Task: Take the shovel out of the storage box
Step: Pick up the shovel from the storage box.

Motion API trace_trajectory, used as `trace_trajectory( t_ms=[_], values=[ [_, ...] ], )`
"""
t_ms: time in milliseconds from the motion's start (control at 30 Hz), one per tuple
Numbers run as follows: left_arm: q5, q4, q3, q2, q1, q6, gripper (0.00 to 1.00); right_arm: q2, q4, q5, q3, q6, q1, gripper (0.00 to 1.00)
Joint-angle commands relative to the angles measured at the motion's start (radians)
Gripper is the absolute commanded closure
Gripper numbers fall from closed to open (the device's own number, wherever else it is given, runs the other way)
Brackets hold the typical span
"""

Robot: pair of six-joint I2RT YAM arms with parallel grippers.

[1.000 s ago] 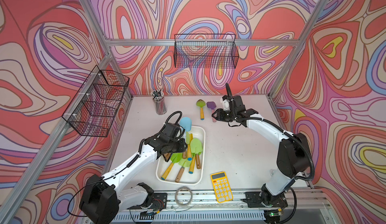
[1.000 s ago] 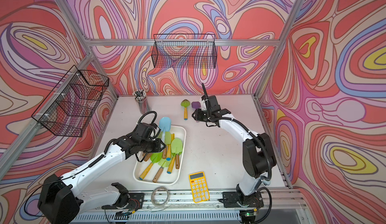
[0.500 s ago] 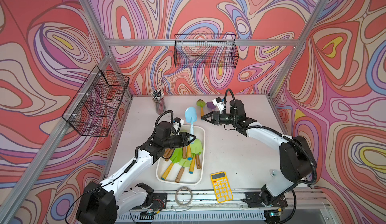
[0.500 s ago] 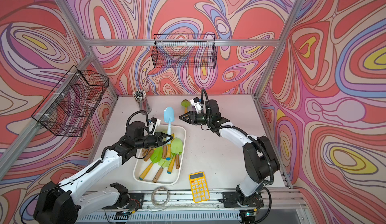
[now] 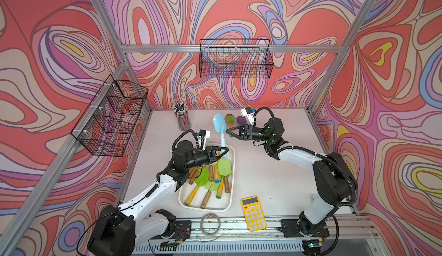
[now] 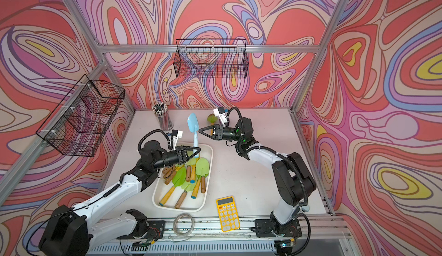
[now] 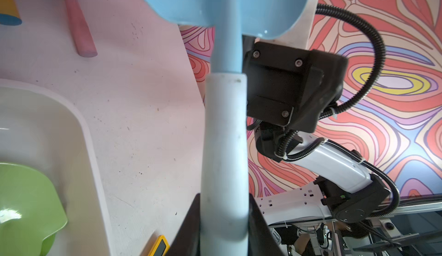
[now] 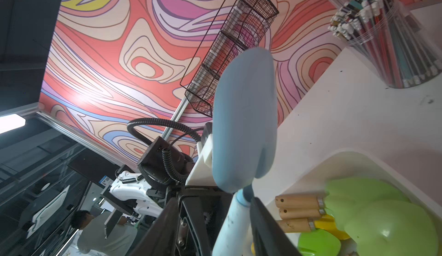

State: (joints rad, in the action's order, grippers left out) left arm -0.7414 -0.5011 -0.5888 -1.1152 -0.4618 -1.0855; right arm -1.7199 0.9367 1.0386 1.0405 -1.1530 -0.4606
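A light blue shovel (image 5: 218, 123) (image 6: 192, 123) with a white handle (image 7: 224, 135) stands upright over the far end of the storage box (image 5: 205, 207) (image 6: 177, 207), a white tray. My left gripper (image 5: 224, 151) (image 6: 197, 150) (image 7: 224, 209) is shut on the lower handle. From the other side, my right gripper (image 5: 228, 131) (image 6: 201, 131) (image 8: 215, 197) is open, and the handle just below the blade (image 8: 244, 133) stands right in front of its fingertips. The handle touches neither finger (image 8: 263, 219) yet. Several green shovels (image 5: 224, 166) lie in the box.
A green shovel (image 5: 229, 118) and a purple one (image 5: 240, 119) lie on the table at the back. A pencil cup (image 5: 181, 119) stands at the back left. A yellow calculator (image 5: 253, 213) and a cable coil (image 5: 210, 221) lie near the front. Black wire baskets (image 5: 235, 58) (image 5: 112, 116) hang on the walls.
My left gripper has lifted the blue shovel out of the box and stood it upright. My right arm has swung from the back of the table to the shovel and opened its jaws wider.
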Motion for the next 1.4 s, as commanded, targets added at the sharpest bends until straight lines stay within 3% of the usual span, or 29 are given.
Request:
trace_trajectory(
  t_ms=[0, 667, 900, 1067, 1167, 1233, 1367],
  values=[
    [-0.035, -0.190, 0.013, 0.001, 0.005, -0.064, 1.00, -0.043, 0.214, 0.028, -0.006, -0.152, -0.004, 0.49],
    [-0.046, -0.398, 0.030, -0.067, -0.033, -0.123, 0.98, -0.188, 0.548, 0.037, 0.088, -0.418, -0.061, 0.58],
    [-0.045, -0.473, 0.039, -0.097, -0.045, -0.152, 0.98, -0.189, 0.548, 0.034, 0.095, -0.423, -0.064, 0.65],
    [-0.049, -0.476, 0.040, -0.105, -0.052, -0.152, 0.93, -0.195, 0.550, 0.031, 0.112, -0.429, -0.064, 0.76],
    [-0.047, -0.466, 0.047, -0.101, -0.052, -0.146, 0.77, -0.198, 0.549, 0.031, 0.119, -0.431, -0.064, 0.81],
    [-0.044, -0.419, 0.049, -0.085, -0.052, -0.125, 0.52, -0.203, 0.548, 0.031, 0.122, -0.433, -0.064, 0.83],
    [-0.022, -0.208, 0.042, -0.018, -0.043, -0.026, 0.16, -0.213, 0.504, 0.033, 0.131, -0.416, -0.062, 0.87]
  ],
)
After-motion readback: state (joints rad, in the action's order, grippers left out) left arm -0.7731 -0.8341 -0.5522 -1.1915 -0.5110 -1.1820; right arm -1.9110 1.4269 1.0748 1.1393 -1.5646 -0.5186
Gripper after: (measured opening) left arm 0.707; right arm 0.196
